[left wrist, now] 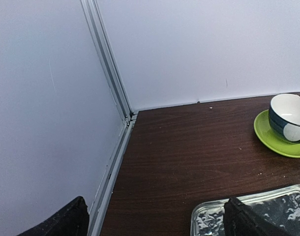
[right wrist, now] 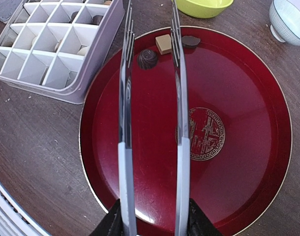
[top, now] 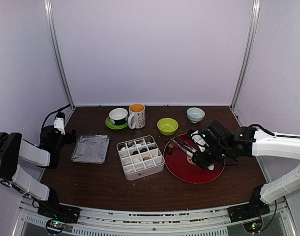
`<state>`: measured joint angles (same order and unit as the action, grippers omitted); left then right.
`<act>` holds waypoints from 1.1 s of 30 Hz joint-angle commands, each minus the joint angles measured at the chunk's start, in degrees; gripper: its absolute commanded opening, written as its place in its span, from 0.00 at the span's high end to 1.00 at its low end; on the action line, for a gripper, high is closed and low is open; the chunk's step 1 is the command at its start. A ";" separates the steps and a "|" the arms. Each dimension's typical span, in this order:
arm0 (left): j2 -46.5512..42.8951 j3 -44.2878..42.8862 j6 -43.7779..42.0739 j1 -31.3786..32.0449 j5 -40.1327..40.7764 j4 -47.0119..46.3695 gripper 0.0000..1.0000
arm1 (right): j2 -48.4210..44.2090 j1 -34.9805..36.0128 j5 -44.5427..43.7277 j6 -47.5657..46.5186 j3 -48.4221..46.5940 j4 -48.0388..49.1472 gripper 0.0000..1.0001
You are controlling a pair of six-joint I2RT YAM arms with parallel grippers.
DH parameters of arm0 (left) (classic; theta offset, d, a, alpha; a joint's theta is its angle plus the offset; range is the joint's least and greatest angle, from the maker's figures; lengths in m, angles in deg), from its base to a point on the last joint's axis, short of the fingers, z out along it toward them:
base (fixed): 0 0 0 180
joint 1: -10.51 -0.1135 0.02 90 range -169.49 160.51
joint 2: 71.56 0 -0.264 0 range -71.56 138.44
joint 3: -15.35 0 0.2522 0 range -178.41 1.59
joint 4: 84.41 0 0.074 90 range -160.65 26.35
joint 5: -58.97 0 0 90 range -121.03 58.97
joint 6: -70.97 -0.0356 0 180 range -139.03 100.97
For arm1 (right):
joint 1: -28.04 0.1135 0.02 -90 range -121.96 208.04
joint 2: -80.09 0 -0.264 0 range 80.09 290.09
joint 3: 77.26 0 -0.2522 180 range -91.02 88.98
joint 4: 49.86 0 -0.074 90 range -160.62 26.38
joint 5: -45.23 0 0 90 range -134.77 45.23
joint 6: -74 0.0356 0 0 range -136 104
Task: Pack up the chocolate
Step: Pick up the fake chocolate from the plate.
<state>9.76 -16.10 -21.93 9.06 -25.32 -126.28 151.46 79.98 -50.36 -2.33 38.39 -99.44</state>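
Three pieces of chocolate lie at the far rim of the red plate [right wrist: 238, 98]: a round dark one [right wrist: 147, 58], a tan cube [right wrist: 164, 44] and a dark flat one [right wrist: 190, 41]. More chocolate [top: 147, 158] sits in some cells of the white divided box [top: 140, 156] left of the plate. My right gripper [right wrist: 155, 221] is shut on the handles of metal tongs [right wrist: 125, 98], whose two arms stand apart over the plate with tips near the round piece. My left gripper [left wrist: 157, 226] hangs open by the left wall, holding nothing.
A foil tray [top: 90, 148] lies left of the box. Along the back stand a blue cup on a green saucer [top: 118, 117], a mug [top: 136, 115], a green bowl [top: 167, 126] and a pale bowl [top: 195, 114]. Walls close in on both sides.
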 commanded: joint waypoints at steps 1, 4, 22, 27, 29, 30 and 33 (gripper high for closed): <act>0.33 -1.31 0.46 -0.36 -0.44 -2.26 0.02 | 0.08 -0.83 -0.42 -0.60 -1.37 -0.34 0.62; 0.33 -1.34 0.50 -0.45 -0.44 -2.24 0.02 | 0.02 -1.05 -0.39 -1.12 -1.34 -0.74 0.62; 0.31 -1.29 0.47 -0.31 -0.44 -2.24 0.02 | 1.36 -3.46 3.96 1.43 2.42 4.42 0.60; 0.33 -1.29 0.44 -0.39 -0.40 -2.27 0.02 | 5.26 -4.14 5.24 0.28 -0.01 4.20 0.60; 0.29 -1.31 0.48 -0.38 -0.44 -2.28 0.02 | 7.08 -4.36 6.33 -0.06 -0.91 4.06 0.60; 0.33 -1.29 0.44 -0.37 -0.44 -2.28 0.02 | 8.01 -4.42 6.78 -0.27 -1.31 3.93 0.60; 0.33 -1.31 0.49 -0.41 -0.40 -2.23 0.02 | 9.95 -4.48 8.02 -0.56 -2.11 4.05 0.59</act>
<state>9.76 -16.10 -21.93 9.06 -25.29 -126.26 159.90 75.87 -44.41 -2.30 38.78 -97.03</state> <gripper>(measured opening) 0.978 0.405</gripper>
